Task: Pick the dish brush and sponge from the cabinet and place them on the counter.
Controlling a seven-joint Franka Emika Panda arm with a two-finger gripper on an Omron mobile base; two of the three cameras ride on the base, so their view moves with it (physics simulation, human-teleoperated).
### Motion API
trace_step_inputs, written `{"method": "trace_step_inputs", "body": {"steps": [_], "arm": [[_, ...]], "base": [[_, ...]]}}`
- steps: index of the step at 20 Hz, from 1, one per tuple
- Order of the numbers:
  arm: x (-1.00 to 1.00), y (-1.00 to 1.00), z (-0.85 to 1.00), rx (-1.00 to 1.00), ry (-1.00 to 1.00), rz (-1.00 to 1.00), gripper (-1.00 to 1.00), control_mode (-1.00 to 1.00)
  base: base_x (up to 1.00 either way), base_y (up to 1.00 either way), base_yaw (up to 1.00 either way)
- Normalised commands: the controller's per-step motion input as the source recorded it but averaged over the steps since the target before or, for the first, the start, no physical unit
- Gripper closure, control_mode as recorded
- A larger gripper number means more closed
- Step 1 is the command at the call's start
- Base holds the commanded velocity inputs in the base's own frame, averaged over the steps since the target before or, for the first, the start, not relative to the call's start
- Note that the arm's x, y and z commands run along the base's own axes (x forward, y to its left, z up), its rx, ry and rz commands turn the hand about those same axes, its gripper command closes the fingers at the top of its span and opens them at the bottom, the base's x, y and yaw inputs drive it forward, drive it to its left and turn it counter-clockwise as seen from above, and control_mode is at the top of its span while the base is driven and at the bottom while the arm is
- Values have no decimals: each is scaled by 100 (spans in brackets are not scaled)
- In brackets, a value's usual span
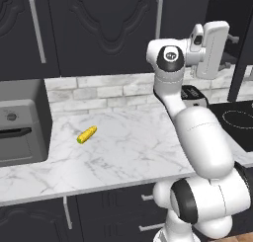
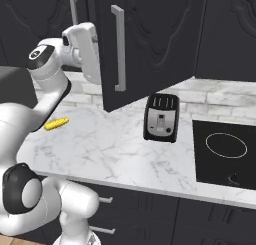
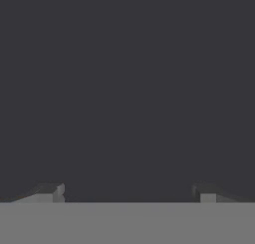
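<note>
Holding the gripper point(image 3: 129, 194) with its jaws spread wide, the two grey fingertips point(image 3: 56, 192) standing far apart at the bottom of the hand view and clamping nothing. Facing a flat, dark charcoal surface at close range, with no detail to tell which part of the cabinet point(image 1: 99, 23) it is.

Reaching high with the white arm point(image 1: 197, 132), the hand raised to upper-cabinet level, just beside the swung-open door point(image 2: 150, 39) with its long silver bar handle point(image 2: 118, 46). Showing only darkness in the opening behind that door, so the contents cannot be told; dish brush and sponge not made out.

Extending below: the white marble counter point(image 1: 128, 152) with grey veining. Lying on it, well left of the arm, a yellow corn cob point(image 1: 87, 134) with a green end. Standing upright near the wall, under the open door, a black toaster point(image 2: 161, 117); front panel markings too small to read. Sitting flush in the counter to the right, a black cooktop point(image 2: 225, 154) with a ringed burner outline. Occupying the far left, a grey oven point(image 1: 20, 122).
</note>
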Motion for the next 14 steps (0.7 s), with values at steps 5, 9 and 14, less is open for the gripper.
{"method": "trace_step_inputs", "body": {"steps": [5,9,14], "arm": [[-5,-34,0,0,0,0,-100,-100],[-7,-37,0,0,0,0,-100,-100],[-21,-54,0,0,0,0,-100,-100]], "base": [[0,0,0],[0,0,0],[0,0,0]]}}
